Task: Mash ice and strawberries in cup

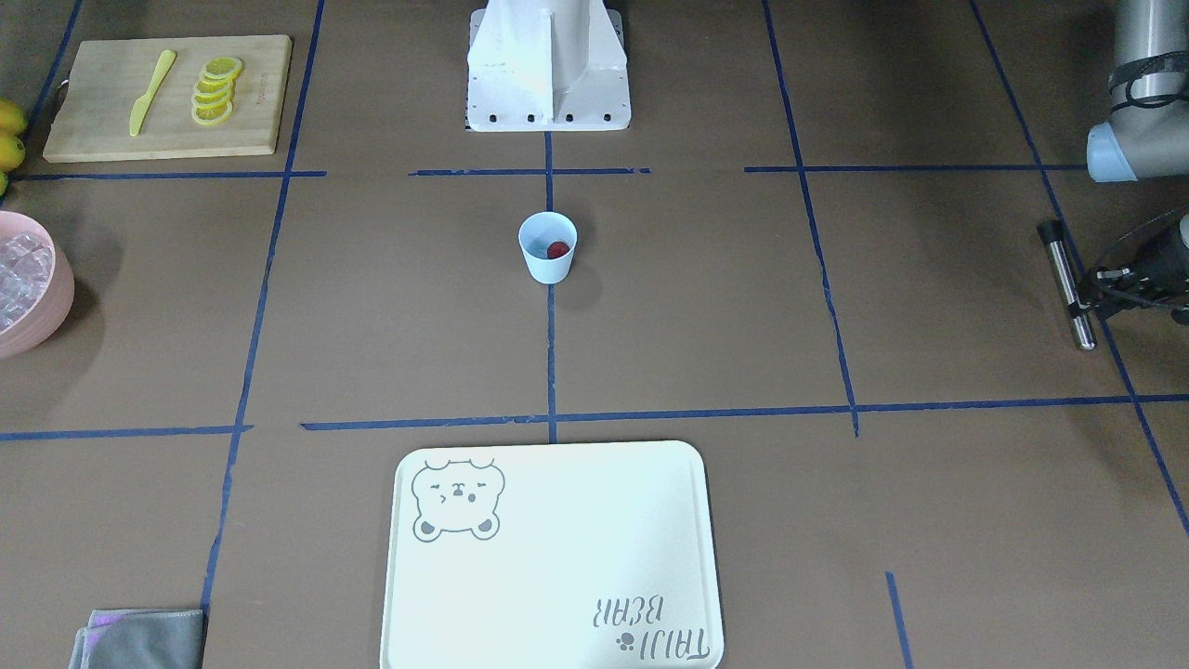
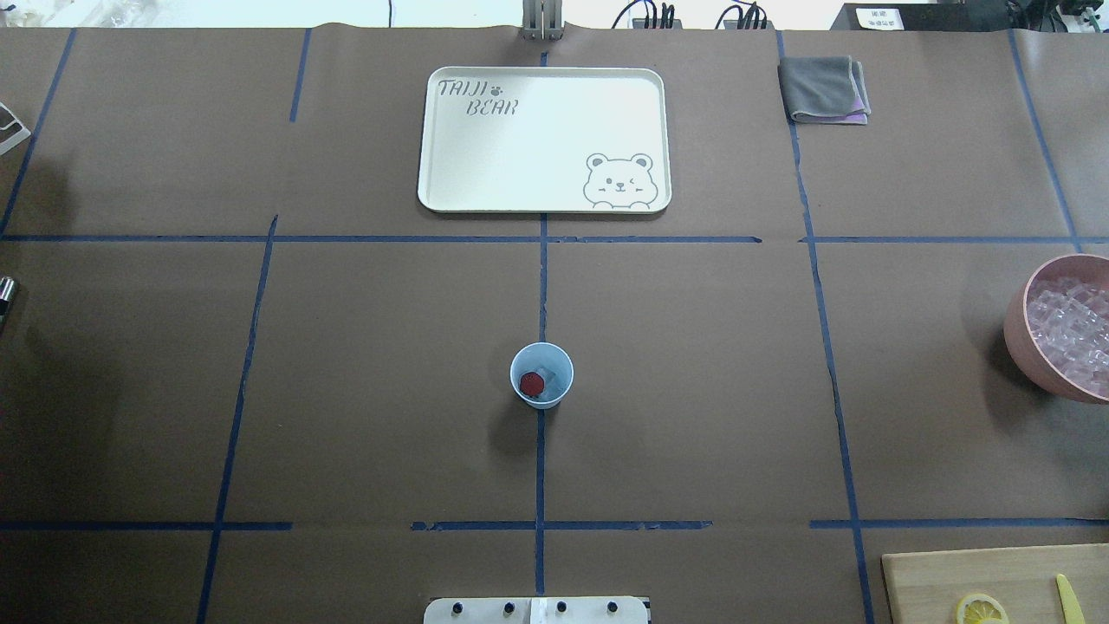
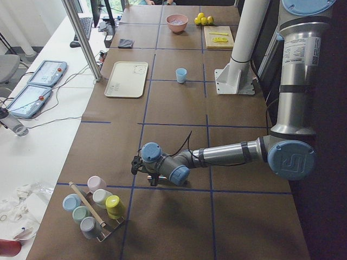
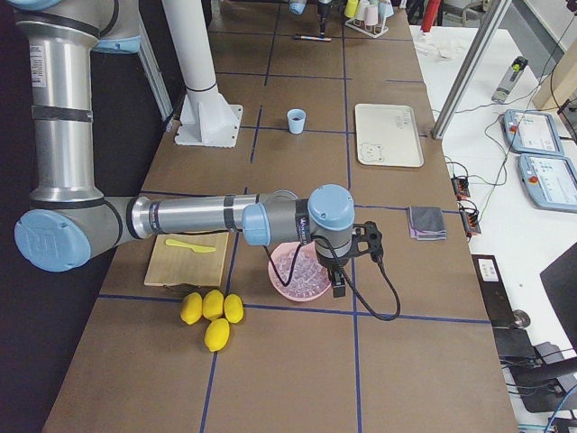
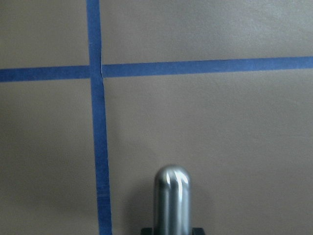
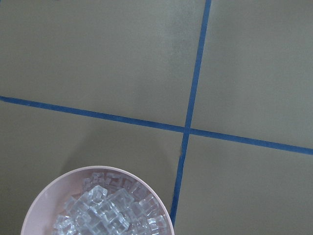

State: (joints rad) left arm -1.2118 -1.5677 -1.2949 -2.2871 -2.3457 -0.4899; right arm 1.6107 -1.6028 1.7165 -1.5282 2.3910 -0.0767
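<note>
The pale blue cup [image 1: 548, 246] [image 2: 541, 374] stands at the table's middle, in front of the robot base. A red strawberry [image 2: 531, 382] [image 1: 557, 249] lies inside it, with a clear piece of ice [image 2: 548, 378] beside it. More ice [image 6: 105, 210] fills a pink bowl [image 2: 1018, 334]. My left gripper [image 1: 1094, 290], far to the side of the cup, is opening to let go of a metal rod [image 1: 1066, 279] [image 5: 172, 196] low over the table. My right gripper [image 4: 341, 271] hangs over the bowl's edge. It shows only in the exterior right view, and it is open.
A cream bear tray [image 2: 544, 139] lies at the far side. A wooden board [image 1: 260, 93] with lemon slices [image 1: 215, 91] and a yellow knife [image 1: 150, 91] sits by the right arm. Also present: grey cloth [image 2: 823, 87], lemons [image 4: 209, 311], a rack of cups [image 3: 95, 208].
</note>
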